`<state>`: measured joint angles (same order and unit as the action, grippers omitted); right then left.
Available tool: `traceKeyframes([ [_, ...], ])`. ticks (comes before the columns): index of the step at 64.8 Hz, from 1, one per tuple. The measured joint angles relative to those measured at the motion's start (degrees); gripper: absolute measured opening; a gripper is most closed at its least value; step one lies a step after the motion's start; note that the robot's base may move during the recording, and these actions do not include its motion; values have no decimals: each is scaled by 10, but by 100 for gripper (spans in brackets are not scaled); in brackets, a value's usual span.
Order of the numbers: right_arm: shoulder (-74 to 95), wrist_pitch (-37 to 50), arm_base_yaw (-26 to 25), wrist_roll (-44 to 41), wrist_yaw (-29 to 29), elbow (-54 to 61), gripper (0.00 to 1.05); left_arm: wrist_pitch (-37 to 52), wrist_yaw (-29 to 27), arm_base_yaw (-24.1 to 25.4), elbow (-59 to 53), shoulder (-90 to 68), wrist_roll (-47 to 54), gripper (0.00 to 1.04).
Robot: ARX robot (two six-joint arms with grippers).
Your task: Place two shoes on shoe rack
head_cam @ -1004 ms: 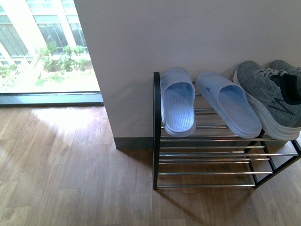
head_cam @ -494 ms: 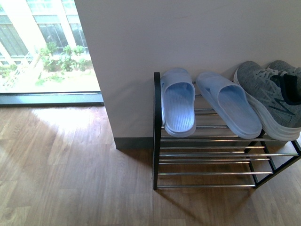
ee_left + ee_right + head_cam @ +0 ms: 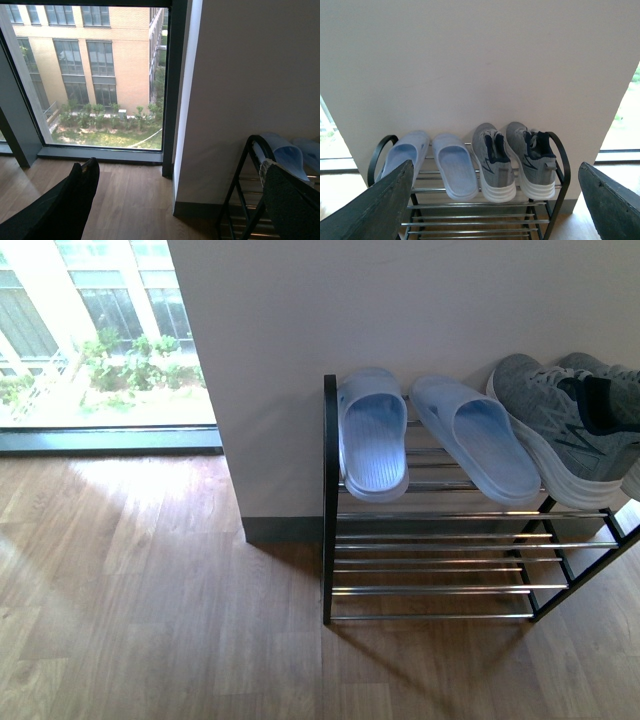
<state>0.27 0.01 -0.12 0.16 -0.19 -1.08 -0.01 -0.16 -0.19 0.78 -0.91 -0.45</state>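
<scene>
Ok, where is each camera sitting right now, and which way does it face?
Front: on the body, looking down at the floor and the rack; no arm shows.
Left wrist: faces the window and wall, rack at one edge; dark fingers frame the view.
Right wrist: faces the rack square on, with the slides and sneakers on its top shelf; fingers frame the view.
Shared: all three show the rack and slides.

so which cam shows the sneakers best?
Right wrist view: both sneakers show whole, side by side on the rack's top shelf. Front view crops them at the frame edge. Left wrist view shows none.
</scene>
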Motion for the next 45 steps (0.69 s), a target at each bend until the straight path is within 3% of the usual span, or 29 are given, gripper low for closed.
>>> traceKeyframes([
  [45,0,0,0,0,2,0,96,0,2,0,0,0,0,95],
])
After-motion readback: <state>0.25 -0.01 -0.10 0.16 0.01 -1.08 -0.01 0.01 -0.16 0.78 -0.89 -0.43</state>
